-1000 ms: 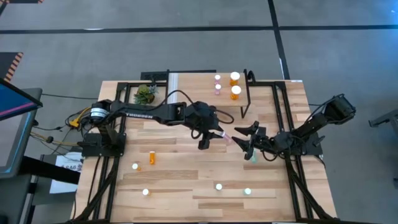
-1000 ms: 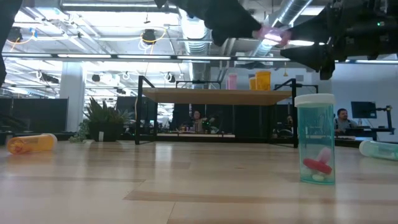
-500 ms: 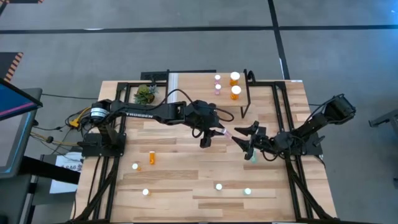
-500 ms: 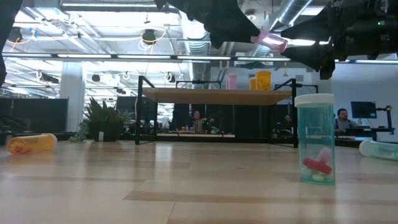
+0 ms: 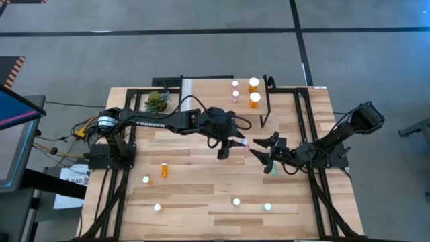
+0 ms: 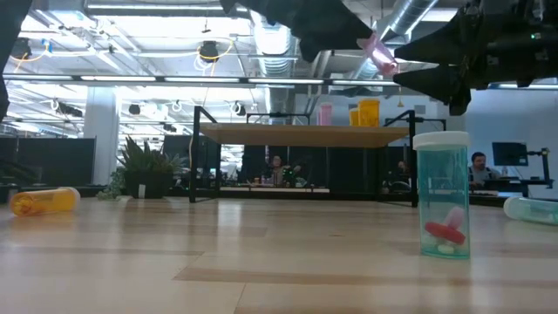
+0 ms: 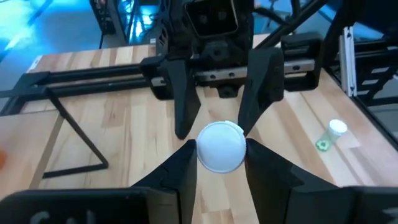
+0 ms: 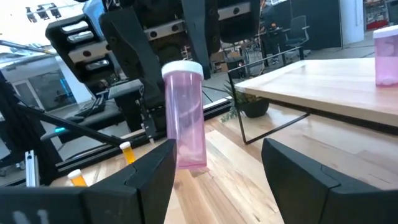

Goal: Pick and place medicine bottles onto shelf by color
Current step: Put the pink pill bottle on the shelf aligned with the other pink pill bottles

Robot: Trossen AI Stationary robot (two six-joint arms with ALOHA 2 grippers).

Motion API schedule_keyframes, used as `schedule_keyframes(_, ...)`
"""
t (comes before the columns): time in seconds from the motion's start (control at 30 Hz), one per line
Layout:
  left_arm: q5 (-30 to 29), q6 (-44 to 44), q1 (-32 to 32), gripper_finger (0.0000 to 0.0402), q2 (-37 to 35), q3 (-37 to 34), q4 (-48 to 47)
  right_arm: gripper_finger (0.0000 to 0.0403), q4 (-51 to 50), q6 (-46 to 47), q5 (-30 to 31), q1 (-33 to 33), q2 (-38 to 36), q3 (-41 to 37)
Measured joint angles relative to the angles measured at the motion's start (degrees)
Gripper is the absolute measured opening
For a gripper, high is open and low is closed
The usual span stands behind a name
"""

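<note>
Above the middle of the worktop [image 5: 201,195], the left hand [image 7: 219,163] grips a pink medicine bottle [image 8: 185,115] near its white cap. The right hand [image 8: 214,163] waits open just short of its bottom end. Light, rigid, smooth plastic; best held mid-body.

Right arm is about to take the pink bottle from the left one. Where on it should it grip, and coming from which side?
Grip the pink bottle on its bare body near the base. The left gripper holds its cap end, so only that half is free. Come straight on with the open right gripper, fingers either side.
</note>
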Motion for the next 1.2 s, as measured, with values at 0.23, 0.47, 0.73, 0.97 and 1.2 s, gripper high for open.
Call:
schedule_keyframes(0.23, 3.6, -0.5, -0.5, 0.0105, 0.0, 0.0, 3.5, 0.0260, -0.2, 0.5, 0.1, -0.6, 0.0, 0.4)
schedule_keyframes(0.47, 4.3, -0.5, -1.1, 0.0105, 0.0, 0.0, 5.1, 0.0260, -5.9, 0.6, -1.1, -2.5, 0.0, 3.8)
schedule_keyframes(0.73, 1.6, 1.1, -0.6, 0.0105, -1.2, 0.0, -1.9, 0.0260, -10.4, 0.6, -0.6, -1.7, 0.0, 5.1)
schedule_keyframes(0.97, -8.1, 3.6, 2.3, 0.0105, -4.6, 0.0, -9.3, 0.0260, -11.1, 0.4, 0.5, -1.2, -0.5, 5.2)
schedule_keyframes(1.2, -14.1, 1.7, 6.2, 0.0105, -4.1, 3.8, -13.5, 0.0260, -12.0, 0.5, 1.8, -1.6, -0.5, 5.2)
